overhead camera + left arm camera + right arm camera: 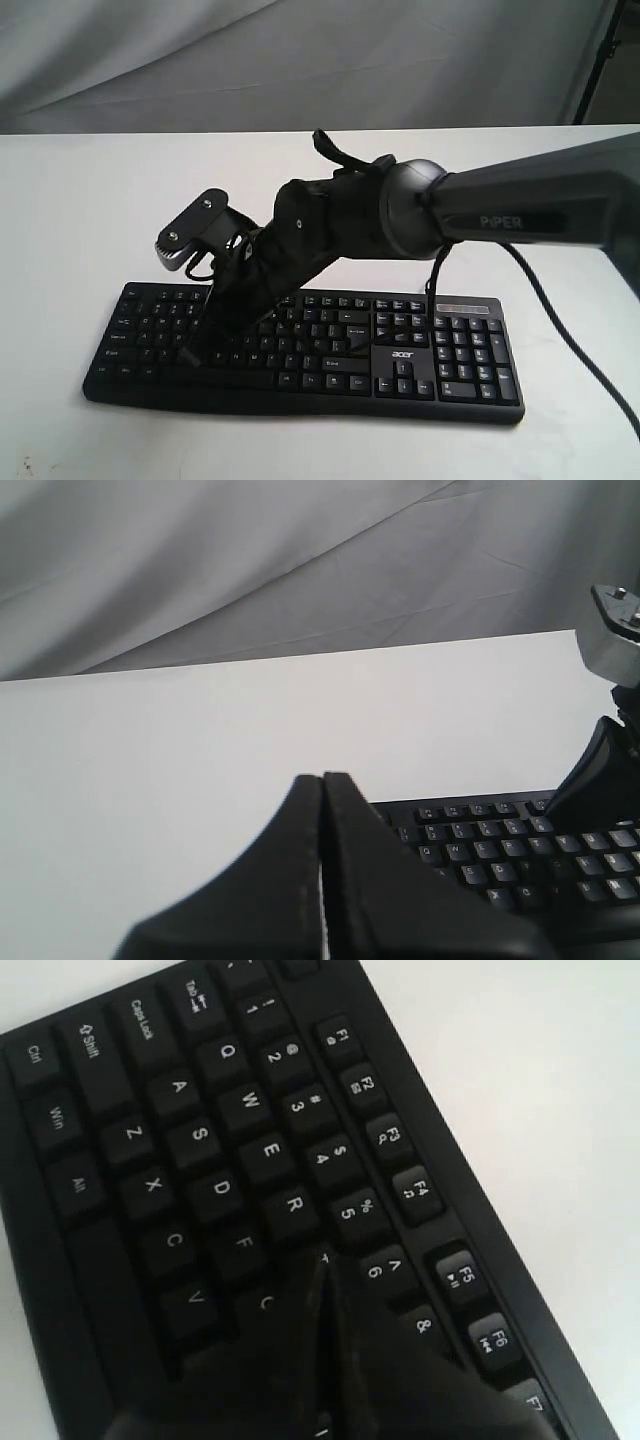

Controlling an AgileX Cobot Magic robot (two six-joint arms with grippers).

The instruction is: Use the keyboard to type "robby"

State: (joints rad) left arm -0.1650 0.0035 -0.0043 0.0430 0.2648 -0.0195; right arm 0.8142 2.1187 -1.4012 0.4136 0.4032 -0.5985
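**Right claw closed over the upper letter row; keyboard flat on the bench**

The keyboard lies flat on the white bench, near its front edge, with the number pad toward the right arm's side.

Handling, as judged: it is a rigid plastic body, probably light, and likely to slide on the smooth bench if pushed sideways. It needs no grip. Contact should be on the centre of one keycap, pressed straight down and lightly.

The right claw reaches across to the keyboard's left half. Its jaws are pressed together into a single point and carry nothing. The tip sits over the key just beside the R key. Whether it touches the cap cannot be told.

The left claw is likewise closed and empty. It hangs above bare bench off the keyboard's left end, touching nothing.
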